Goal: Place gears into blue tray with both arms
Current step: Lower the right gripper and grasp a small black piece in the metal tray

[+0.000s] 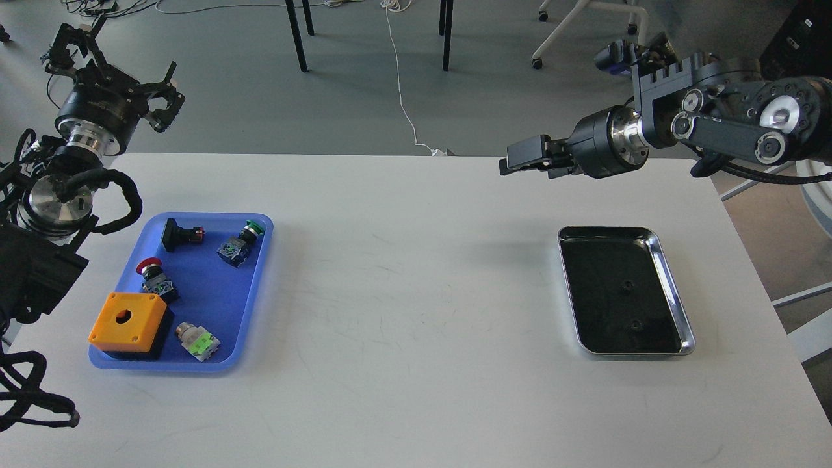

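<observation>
Two gears, tiny black rings [626, 285] [636, 324], lie in the dark bottom of the shiny silver tray [673, 279] at the right. The blue tray [255, 279] sits at the table's left. My left gripper [110, 65] hovers beyond the table's far left corner, above and behind the blue tray, with its fingers spread open and nothing in them. My right gripper [520, 158] reaches in from the right over the table's far edge, well above and behind the silver tray. It is seen side-on, so its fingers cannot be told apart.
The blue tray holds an orange box [127, 320] with a round hole and several push-button switches with red [153, 276], green [239, 244] and light green [198, 342] parts. Chair legs and cables stand on the floor beyond the table.
</observation>
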Motion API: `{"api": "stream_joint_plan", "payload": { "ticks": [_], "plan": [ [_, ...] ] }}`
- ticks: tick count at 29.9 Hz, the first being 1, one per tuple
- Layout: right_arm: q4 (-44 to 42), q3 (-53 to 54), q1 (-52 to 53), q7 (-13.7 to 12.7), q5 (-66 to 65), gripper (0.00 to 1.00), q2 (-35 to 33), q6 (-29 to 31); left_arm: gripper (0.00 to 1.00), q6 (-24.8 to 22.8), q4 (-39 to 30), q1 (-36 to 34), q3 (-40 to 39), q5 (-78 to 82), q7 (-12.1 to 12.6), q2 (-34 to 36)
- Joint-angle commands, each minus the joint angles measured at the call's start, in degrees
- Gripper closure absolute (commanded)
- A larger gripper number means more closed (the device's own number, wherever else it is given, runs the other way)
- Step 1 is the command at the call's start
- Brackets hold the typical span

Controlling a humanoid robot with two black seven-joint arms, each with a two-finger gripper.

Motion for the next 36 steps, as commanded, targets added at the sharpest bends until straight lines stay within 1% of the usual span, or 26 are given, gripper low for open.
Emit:
{"api": "stream_joint_plan", "payload": {
  "ticks": [1, 2, 5, 8, 10, 14, 22, 23, 27, 31, 36],
  "plan": [
    [2.8, -4.7, 0.5, 0.6, -10.9, 0.02, 0.2, -0.5, 0.02, 0.0, 0.0, 0.5, -0.1, 0.0, -0.1, 0.1],
    [3.5, -5.9, 0.7, 0.8, -13.2, 0.02, 0.3, -0.5, 0.02, 0.0, 0.0, 0.7, -0.1, 0.0, -0.3, 0.1],
    [3.8, -9.0, 0.5, 2.9, -17.9, 0.03, 0.7, -0.5, 0.02, 0.0, 0.0, 0.8, -0.1, 0.0, -1.1, 0.1],
    [4.1, -11.6, -0.5, 4.0, -17.9, 0.05, 0.9, -1.4, 0.02, 0.0, 0.0, 0.9, -0.1, 0.0, -1.3, 0.4],
    [3.6, -12.2, -3.0, 4.4, -18.0, 0.05, 0.9, -3.3, 0.02, 0.0, 0.0, 1.3, -0.1, 0.1, -1.3, 0.6],
    [0.7, -13.8, -6.6, 4.7, -19.0, 0.05, 0.8, -8.1, 0.02, 0.0, 0.0, 1.9, -0.1, 0.1, -1.3, 1.3],
    [-4.2, -15.2, -11.2, 4.5, -22.3, 0.08, 0.8, -8.8, 0.02, 0.0, 0.0, 2.2, -0.1, 0.1, -1.3, 1.4],
    [-4.9, -15.2, -12.0, 4.5, -22.7, 0.10, 0.8, -9.0, 0.02, 0.0, 0.0, 2.2, 0.0, 0.1, -1.3, 1.4],
    [-5.9, -15.2, -13.6, 4.1, -23.3, 0.28, 1.0, -9.1, 0.02, 0.0, -0.1, 2.5, 0.0, 0.1, -1.3, 1.4],
    [-6.0, -15.1, -14.9, 4.0, -23.3, 0.34, 1.0, -9.2, 0.02, 0.0, -0.1, 2.5, -0.1, 0.1, -1.3, 1.5],
    [-6.2, -14.6, -16.3, 4.0, -23.3, 0.45, 1.0, -9.4, 0.02, 0.0, -0.1, 2.5, -0.1, 0.1, -1.3, 1.6]
  ]
}}
